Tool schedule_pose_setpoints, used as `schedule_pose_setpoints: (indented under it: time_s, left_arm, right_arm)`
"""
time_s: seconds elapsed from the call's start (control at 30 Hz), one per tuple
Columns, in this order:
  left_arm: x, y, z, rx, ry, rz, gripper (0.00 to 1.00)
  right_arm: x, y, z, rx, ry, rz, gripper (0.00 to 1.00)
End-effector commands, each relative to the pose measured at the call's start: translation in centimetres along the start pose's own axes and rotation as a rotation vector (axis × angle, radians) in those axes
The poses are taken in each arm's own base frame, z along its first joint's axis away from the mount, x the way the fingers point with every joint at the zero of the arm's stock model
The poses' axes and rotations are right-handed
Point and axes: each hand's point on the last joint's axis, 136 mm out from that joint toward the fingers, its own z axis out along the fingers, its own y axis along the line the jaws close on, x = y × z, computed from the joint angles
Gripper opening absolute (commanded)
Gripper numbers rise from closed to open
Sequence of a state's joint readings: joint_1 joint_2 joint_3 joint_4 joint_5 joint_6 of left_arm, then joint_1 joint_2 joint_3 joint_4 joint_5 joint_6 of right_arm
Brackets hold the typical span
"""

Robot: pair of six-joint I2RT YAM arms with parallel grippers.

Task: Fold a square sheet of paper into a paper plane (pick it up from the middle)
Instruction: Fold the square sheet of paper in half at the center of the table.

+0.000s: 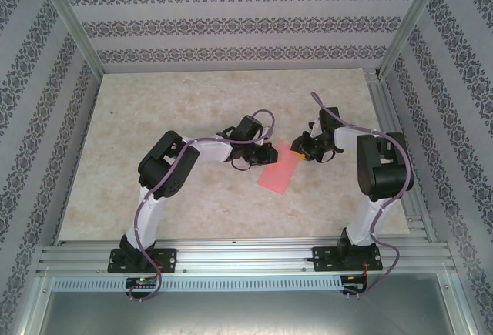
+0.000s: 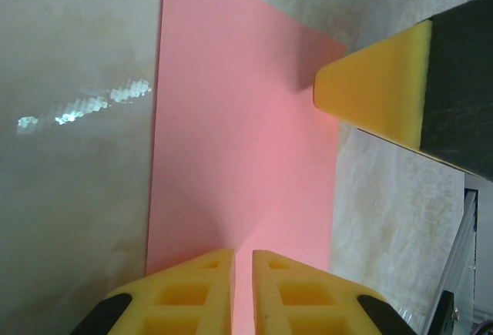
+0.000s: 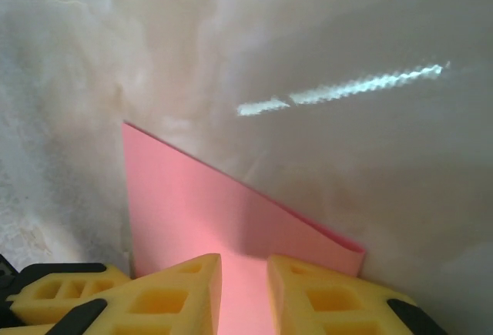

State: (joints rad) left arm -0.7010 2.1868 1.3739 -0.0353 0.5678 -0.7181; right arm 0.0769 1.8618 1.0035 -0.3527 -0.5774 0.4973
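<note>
The square sheet of paper (image 1: 279,172) lies pink-red on the table as a rectangle, folded double. The fold edge shows in the right wrist view (image 3: 339,244). My left gripper (image 1: 268,153) is down on its far left end. Its jaws (image 2: 243,262) stand a narrow slit apart, and a faint ridge of the sheet (image 2: 239,158) runs into that slit. My right gripper (image 1: 302,149) is at the far right end, jaws (image 3: 244,269) a finger-width apart over flat paper (image 3: 192,204). One of its yellow fingers (image 2: 370,88) touches the sheet's edge. The paper plane is out of view.
The pale marbled tabletop (image 1: 192,112) spreads around the sheet, walled by a patterned enclosure with metal posts (image 1: 69,19). An aluminium rail (image 1: 246,258) carrying both arm bases runs along the near edge.
</note>
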Motion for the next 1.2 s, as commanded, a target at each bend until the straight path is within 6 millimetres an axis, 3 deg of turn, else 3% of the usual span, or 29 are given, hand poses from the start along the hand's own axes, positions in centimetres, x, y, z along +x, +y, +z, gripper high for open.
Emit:
schedule_pose_setpoints:
  time_s: [0.0, 0.27, 0.37, 0.67, 0.8, 0.9, 1.07, 1.17]
  left_arm:
    - [2.6, 3.0, 1.2, -0.076, 0.08, -0.042, 0.16]
    - [2.7, 3.0, 1.1, -0.076, 0.079, -0.046, 0.16]
    - [2.6, 2.9, 1.1, -0.074, 0.079, -0.043, 0.16]
    - [2.5, 2.7, 1.1, -0.071, 0.077, -0.042, 0.16]
    - [2.6, 2.7, 1.1, -0.07, 0.077, -0.041, 0.16]
    - [2.7, 2.9, 1.1, -0.073, 0.08, -0.043, 0.16]
    - [2.7, 2.9, 1.1, -0.073, 0.08, -0.047, 0.16]
    - [2.7, 2.8, 1.0, -0.073, 0.079, -0.043, 0.16]
  right_arm:
    - [0.0, -1.6, 0.4, 0.046, -0.012, -0.004, 0.26]
    - [-2.5, 3.1, -3.9, -0.016, -0.097, -0.075, 0.28]
    - [-3.0, 2.8, -4.1, 0.016, -0.103, -0.079, 0.28]
    - [-2.4, 0.8, -1.8, 0.036, -0.059, -0.041, 0.27]
    - [-2.0, -1.4, -0.4, 0.094, -0.035, -0.024, 0.27]
    - [-1.7, -1.5, 0.4, 0.08, -0.018, -0.003, 0.26]
    - [-2.3, -1.6, -0.3, 0.105, -0.041, 0.035, 0.26]
    - [-3.0, 0.2, -2.1, 0.078, -0.088, 0.007, 0.26]
